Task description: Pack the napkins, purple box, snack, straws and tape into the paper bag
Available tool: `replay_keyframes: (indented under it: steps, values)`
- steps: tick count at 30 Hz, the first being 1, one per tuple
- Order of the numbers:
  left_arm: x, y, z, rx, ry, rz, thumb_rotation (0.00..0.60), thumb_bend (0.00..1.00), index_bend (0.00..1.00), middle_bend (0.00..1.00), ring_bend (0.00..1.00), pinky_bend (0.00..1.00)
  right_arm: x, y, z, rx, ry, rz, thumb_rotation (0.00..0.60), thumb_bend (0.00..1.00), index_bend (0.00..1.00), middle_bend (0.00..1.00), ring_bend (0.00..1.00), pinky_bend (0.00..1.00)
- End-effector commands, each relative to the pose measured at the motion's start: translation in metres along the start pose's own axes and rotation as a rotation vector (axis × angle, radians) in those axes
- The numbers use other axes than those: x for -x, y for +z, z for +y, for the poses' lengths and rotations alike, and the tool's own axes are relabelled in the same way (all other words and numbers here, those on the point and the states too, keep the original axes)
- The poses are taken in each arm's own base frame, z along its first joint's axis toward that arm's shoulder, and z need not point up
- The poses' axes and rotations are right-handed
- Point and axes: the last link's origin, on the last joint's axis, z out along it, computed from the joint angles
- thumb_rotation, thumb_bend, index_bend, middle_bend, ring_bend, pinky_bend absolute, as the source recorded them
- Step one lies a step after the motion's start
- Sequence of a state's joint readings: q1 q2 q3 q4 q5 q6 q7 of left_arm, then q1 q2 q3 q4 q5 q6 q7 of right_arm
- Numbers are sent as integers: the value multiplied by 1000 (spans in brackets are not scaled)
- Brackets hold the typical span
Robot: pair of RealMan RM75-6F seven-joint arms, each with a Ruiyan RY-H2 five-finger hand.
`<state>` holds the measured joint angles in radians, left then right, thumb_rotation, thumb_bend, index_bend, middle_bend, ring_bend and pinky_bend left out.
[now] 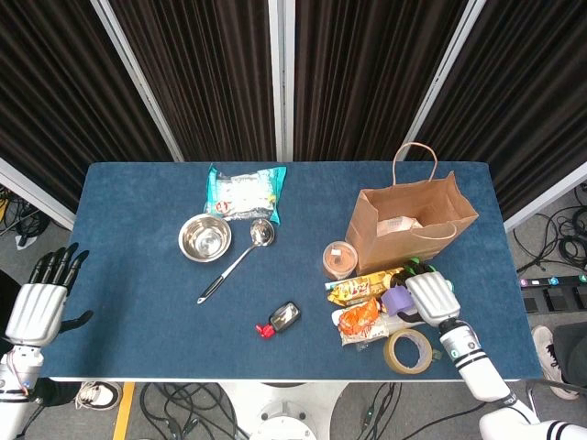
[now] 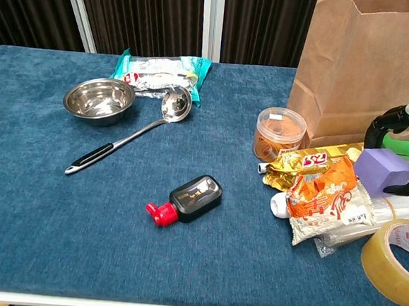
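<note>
The open paper bag point(image 1: 413, 220) point(image 2: 367, 66) stands at the right, with a white packet point(image 1: 399, 225) inside. In front of it lie a gold snack point(image 2: 303, 161), an orange snack point(image 1: 359, 318) point(image 2: 328, 202), clear-wrapped straws point(image 2: 398, 207) and a tape roll point(image 1: 408, 350) point(image 2: 394, 260). The purple box point(image 1: 397, 299) point(image 2: 382, 170) sits tilted among them. My right hand point(image 1: 431, 295) point(image 2: 405, 118) grips it, fingers curled over its far side and thumb at its near right side. My left hand point(image 1: 37, 307) hangs open off the table's left edge.
A steel bowl point(image 1: 204, 237), a ladle point(image 1: 237, 261) and a teal-and-white packet point(image 1: 245, 191) lie at the back left. A black bottle with a red cap point(image 2: 187, 198) sits mid-front. A round tub point(image 2: 278, 134) stands beside the bag, and a green item point(image 2: 402, 147) behind the box.
</note>
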<state>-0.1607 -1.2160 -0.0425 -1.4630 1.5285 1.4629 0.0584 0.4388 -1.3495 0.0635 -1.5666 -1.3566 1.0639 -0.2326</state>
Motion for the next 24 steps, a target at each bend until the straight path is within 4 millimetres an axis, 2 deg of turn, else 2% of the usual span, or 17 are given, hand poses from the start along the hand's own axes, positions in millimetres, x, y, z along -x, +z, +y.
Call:
replay_keyframes:
  steps: [1, 7, 12, 16, 20, 24]
  values:
    - [0, 0, 0, -2, -1, -1, 600, 126, 55, 0, 0, 107, 0, -1, 0, 6, -1, 4, 600, 87, 486, 436, 194, 239]
    - [-2, 1, 1, 5, -3, 5, 600, 127, 55, 0, 0, 107, -6, -5, -4, -3, 11, 47, 600, 139, 538, 472, 221, 252]
    - [-4, 1, 4, 12, -5, 9, 600, 127, 55, 0, 0, 107, -26, -18, -13, -49, 28, 130, 600, 157, 544, 476, 222, 256]
    - [-6, 2, 5, 15, -6, 15, 600, 126, 55, 0, 0, 107, -60, -35, -31, -128, 51, 248, 600, 157, 544, 476, 222, 256]
    - [-9, 2, 6, 17, -8, 19, 600, 126, 55, 0, 0, 107, -106, -49, -62, -254, 77, 396, 600, 158, 546, 480, 232, 259]
    - [-10, 1, 9, 24, -7, 26, 600, 126, 55, 0, 0, 106, -147, -51, -87, -324, 64, 531, 600, 168, 548, 482, 237, 263]
